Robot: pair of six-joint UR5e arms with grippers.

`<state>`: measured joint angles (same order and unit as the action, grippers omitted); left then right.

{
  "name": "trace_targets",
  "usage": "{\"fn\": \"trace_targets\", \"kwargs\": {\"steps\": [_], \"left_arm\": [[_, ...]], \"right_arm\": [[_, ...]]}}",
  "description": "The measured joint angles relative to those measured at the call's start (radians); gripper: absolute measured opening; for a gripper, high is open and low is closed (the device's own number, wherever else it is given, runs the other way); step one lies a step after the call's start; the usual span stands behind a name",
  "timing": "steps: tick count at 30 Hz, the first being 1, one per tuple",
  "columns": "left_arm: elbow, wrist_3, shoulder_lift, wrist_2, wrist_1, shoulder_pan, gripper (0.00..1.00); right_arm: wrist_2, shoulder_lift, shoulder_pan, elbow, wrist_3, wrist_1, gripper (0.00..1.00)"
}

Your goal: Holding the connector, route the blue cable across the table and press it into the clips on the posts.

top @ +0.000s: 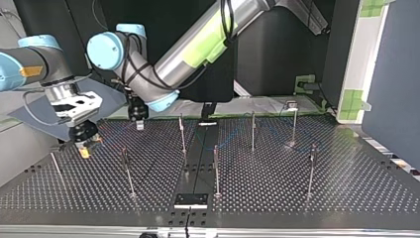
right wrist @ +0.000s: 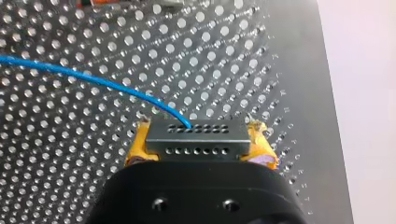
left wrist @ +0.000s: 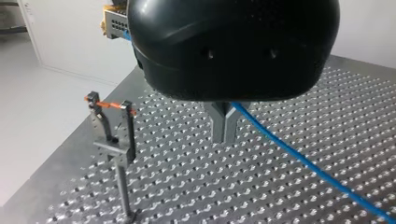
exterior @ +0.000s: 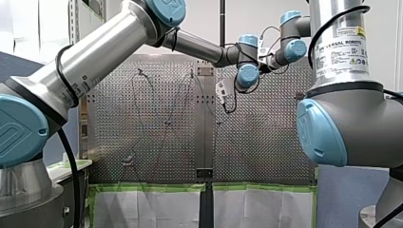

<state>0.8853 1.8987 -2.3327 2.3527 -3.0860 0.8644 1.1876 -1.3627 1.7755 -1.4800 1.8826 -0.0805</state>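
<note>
The connector (right wrist: 194,139), a grey block with two rows of holes, was gripped by its two ends between the yellow pads (right wrist: 137,148) of the right arm's jaws, which were closed on it. The blue cable (right wrist: 93,77) was seen leaving a hole in the connector's upper row and curving away ahead of those jaws, low over the perforated desk (right wrist: 289,70).

In the left wrist view the cable was found again at the left arm's jaws. Their metal fingers (left wrist: 219,126) were held closed, tips met and pointed down just above the desk. The cable emerged from between them near their roots and was carried off to one side, close over the holes.

Just beside the left arm's jaws a post (left wrist: 122,186) was stood on the desk, topped by a forked clip (left wrist: 112,130) with an orange piece across it. Beyond the left arm's jaws, the right arm's jaws and the connector were partly hidden by the left wrist's black housing (left wrist: 233,46).

In the top view the two sets of jaws were placed near each other, and further posts (top: 252,131) were spread well apart from both.
</note>
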Motion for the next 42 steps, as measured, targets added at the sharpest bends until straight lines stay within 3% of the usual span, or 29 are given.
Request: {"fn": "trace_targets", "kwargs": {"steps": [7, 15, 31, 42], "left_arm": [[-0.005, -0.002, 0.004, -0.012, 0.039, -0.037, 0.00], [-0.008, -0.009, 0.034, -0.037, 0.058, -0.075, 0.00], [-0.008, -0.039, 0.036, -0.162, 0.149, -0.130, 0.00], [-0.008, -0.041, 0.003, -0.252, 0.166, -0.177, 0.00]], "right_arm": [[-0.016, 0.014, 0.006, 0.001, -0.013, -0.002, 0.00], [-0.034, 0.015, 0.001, 0.021, -0.013, 0.003, 0.00], [-0.048, 0.048, -0.010, 0.036, -0.013, -0.001, 0.00], [-0.071, 0.091, -0.023, 0.094, -0.008, -0.005, 0.00]]}}
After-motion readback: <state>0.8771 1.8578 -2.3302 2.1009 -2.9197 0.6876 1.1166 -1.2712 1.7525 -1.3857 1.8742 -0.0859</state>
